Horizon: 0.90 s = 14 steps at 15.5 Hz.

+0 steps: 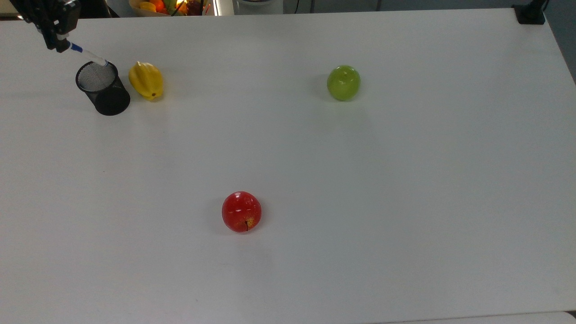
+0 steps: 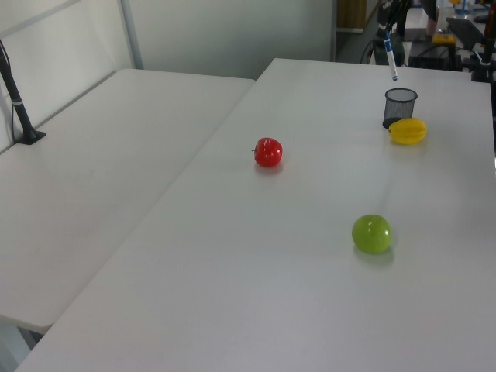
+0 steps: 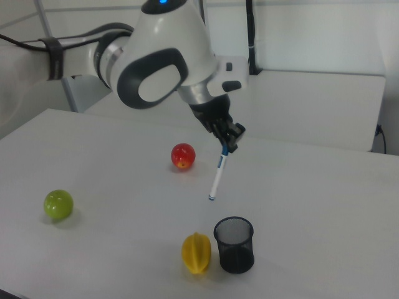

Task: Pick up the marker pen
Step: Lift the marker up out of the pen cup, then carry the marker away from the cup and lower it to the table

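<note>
The marker pen [image 3: 217,177] hangs in the air, white barrel down and blue cap up, its lower tip a little above the black mesh cup [image 3: 234,244]. My gripper [image 3: 229,144] is shut on the pen's capped end. In the top view the gripper [image 1: 60,42] sits at the far left top corner, with the marker pen [image 1: 88,54] slanting from it toward the rim of the mesh cup [image 1: 102,87]. In the left view the marker pen [image 2: 391,63] hangs above the mesh cup [image 2: 399,107].
A yellow star fruit [image 1: 146,80] lies right beside the cup. A green apple [image 1: 344,82] and a red apple [image 1: 241,211] stand apart on the white table [image 1: 405,180]. A second table [image 2: 101,155] adjoins in the left view.
</note>
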Each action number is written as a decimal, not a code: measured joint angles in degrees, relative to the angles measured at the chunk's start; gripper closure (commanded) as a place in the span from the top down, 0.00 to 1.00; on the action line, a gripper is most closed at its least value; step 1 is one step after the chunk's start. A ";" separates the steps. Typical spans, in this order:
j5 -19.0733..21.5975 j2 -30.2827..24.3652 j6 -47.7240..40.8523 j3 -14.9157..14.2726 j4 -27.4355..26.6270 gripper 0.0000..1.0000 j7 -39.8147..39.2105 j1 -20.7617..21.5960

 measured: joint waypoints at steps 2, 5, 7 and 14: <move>0.00 -1.82 -4.02 -1.49 0.00 0.04 0.77 2.83; 0.00 -3.92 -9.86 -2.21 0.09 0.04 2.39 6.55; 0.00 -4.52 -13.50 -2.16 0.43 0.04 3.48 9.31; 0.00 -1.68 -24.59 4.54 -0.12 0.04 5.38 15.88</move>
